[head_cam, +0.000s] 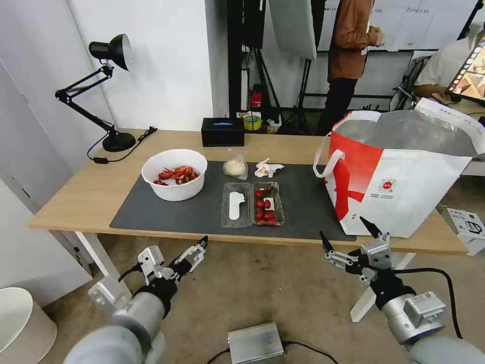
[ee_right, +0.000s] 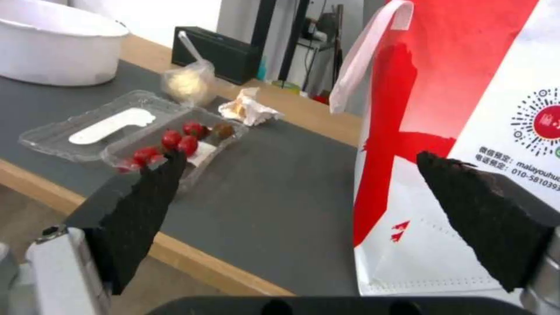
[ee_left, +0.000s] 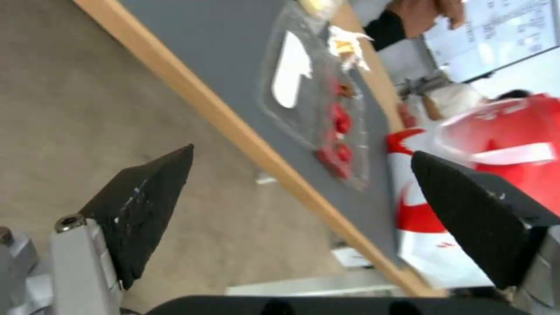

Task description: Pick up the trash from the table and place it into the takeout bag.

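1. Left gripper (head_cam: 197, 251): in front of the counter's (head_cam: 91, 197) near edge, over the floor, fingers apart, holding nothing.
2. White bowl (head_cam: 175, 174) of red crayfish shells: on the left part of the dark grey mat (head_cam: 303, 202).
3. Small clear bag (head_cam: 235, 166) and crumpled tissue (head_cam: 268, 168): side by side at the mat's far edge, right of the bowl.
4. Clear clamshell box (head_cam: 252, 203): lying open mid-mat, red bits in its right half.
5. Right gripper (head_cam: 348, 235): above the counter edge near the bag's front, fingers spread wide, empty.
6. Takeout bag (head_cam: 404, 172): upright at the counter's right end, mouth open.
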Available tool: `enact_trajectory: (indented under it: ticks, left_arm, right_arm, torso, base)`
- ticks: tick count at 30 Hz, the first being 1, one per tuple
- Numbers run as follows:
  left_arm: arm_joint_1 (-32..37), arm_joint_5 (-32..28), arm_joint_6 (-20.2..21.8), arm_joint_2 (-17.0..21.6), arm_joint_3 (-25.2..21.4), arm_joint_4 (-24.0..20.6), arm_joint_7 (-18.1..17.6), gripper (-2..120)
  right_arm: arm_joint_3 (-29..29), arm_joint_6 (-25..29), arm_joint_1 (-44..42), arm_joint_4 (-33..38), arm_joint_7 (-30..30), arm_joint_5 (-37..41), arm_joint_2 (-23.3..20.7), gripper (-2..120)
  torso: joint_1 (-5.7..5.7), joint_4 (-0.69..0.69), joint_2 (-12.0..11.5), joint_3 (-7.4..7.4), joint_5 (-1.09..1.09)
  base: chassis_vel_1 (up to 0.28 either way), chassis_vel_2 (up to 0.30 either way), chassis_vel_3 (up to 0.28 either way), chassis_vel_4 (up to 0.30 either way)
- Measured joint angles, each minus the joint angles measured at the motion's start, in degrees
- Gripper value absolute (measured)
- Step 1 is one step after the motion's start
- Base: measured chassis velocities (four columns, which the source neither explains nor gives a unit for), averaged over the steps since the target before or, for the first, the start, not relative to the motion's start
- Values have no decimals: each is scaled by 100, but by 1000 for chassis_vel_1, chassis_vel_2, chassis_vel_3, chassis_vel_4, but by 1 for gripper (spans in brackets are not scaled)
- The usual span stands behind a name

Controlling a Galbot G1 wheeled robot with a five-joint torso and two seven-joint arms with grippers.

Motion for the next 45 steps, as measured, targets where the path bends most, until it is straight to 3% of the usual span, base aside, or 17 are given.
enact_trajectory:
  ticks: [7, 10, 14, 29, 37, 45]
  left_arm:
    - [-394, -498, 6, 25, 64, 81, -135, 100]
    - [-724, -709, 127, 56, 172, 276, -421, 100]
    - [-1005, -870, 171, 85, 297, 418, -535, 100]
    - [-2072, -1413, 308, 125, 930, 965, -694, 100]
    - [-2757, -1579, 312, -170, 1580, 1462, -974, 100]
    - [-3131, -1524, 247, -365, 1917, 1842, -1106, 100]
  right_arm:
    - [4, 0, 2, -3, 7, -1, 6, 100]
    - [21, -10, -10, -3, 19, -5, 23, 100]
    - [39, -30, -29, 0, 24, -14, 62, 100]
    - [50, -59, -34, -36, 24, -54, 259, 100]
    - [51, -73, -134, -86, 27, -182, 424, 100]
    - [76, -72, -211, -94, 31, -244, 535, 100]
  torso:
    - [0, 0, 0, 0, 0]
    - [0, 0, 0, 0, 0]
    - [0, 0, 0, 0, 0]
    - [0, 0, 1, 0, 0]
    - [0, 0, 0, 0, 0]
    - [0, -1, 1, 0, 0]
  base:
    - [0, 0, 0, 0]
    - [0, 0, 0, 0]
    - [0, 0, 0, 0]
    - [0, 0, 0, 0]
    - [0, 0, 0, 0]
    - [0, 0, 0, 0]
